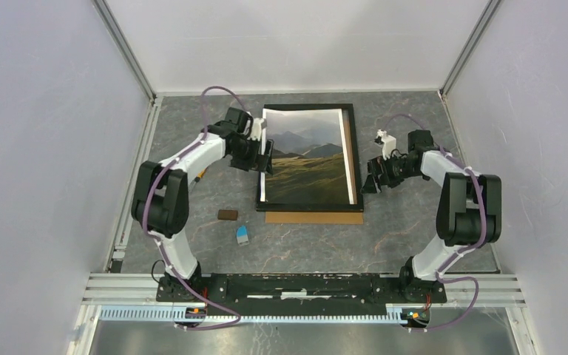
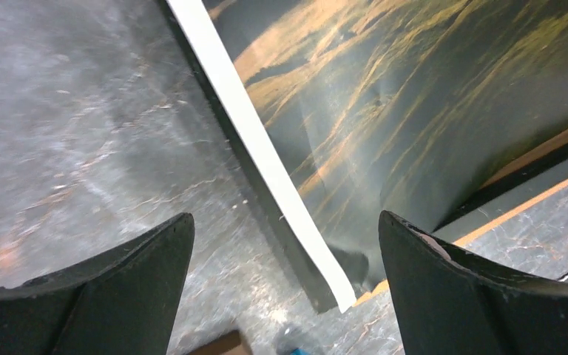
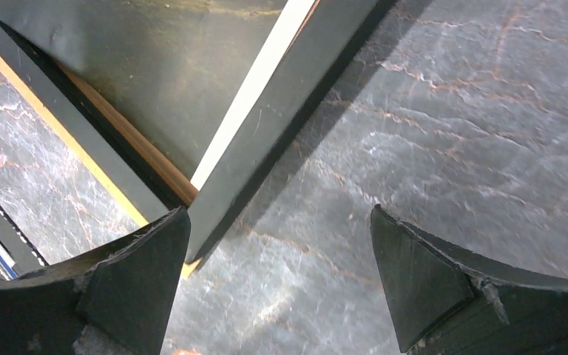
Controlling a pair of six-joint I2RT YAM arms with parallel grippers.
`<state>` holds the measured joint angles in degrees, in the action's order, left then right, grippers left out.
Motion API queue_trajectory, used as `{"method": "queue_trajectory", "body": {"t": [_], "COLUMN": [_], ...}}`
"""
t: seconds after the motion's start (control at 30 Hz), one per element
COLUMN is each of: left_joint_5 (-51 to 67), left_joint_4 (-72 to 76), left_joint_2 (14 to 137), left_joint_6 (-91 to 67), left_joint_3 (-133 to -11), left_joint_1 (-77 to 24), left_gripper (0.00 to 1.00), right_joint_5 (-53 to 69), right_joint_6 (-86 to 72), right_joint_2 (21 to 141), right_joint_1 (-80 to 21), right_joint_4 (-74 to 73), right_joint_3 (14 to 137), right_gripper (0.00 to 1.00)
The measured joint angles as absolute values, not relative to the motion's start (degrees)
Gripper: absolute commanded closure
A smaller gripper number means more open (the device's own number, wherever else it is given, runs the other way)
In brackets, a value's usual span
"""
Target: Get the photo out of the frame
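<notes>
The frame lies flat at mid-table with the landscape photo lying in it. The photo's white left border hangs over the frame's left rail. My left gripper is open at that left edge. In the left wrist view the open left gripper straddles the photo's white border and near corner above the dark frame rail, gripping nothing. My right gripper is open just right of the frame. In the right wrist view the right gripper is over bare table, with the frame's black rail beside its left finger.
A brown backing board sticks out from under the frame's near edge. A small brown block and a small blue-and-white object lie front left of the frame. White walls enclose the table on three sides.
</notes>
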<state>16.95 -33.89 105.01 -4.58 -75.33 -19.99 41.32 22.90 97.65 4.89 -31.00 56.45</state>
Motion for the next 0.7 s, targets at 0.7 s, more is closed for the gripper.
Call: {"method": "queue_trajectory", "body": {"t": [0.7], "left_joint_5": [25.65], "left_joint_4": [-52.03], "left_joint_2": [85.03], "left_joint_6": [8.88], "left_joint_3": [-87.07], "left_joint_1": [11.42], "left_gripper": [0.0], "right_joint_5": [44.91], "right_joint_6": [26.65], "right_joint_2": [88.23], "right_joint_1": [19.51], "right_joint_4": [-26.28], "right_joint_3": [63.72], "right_gripper": [0.02]}}
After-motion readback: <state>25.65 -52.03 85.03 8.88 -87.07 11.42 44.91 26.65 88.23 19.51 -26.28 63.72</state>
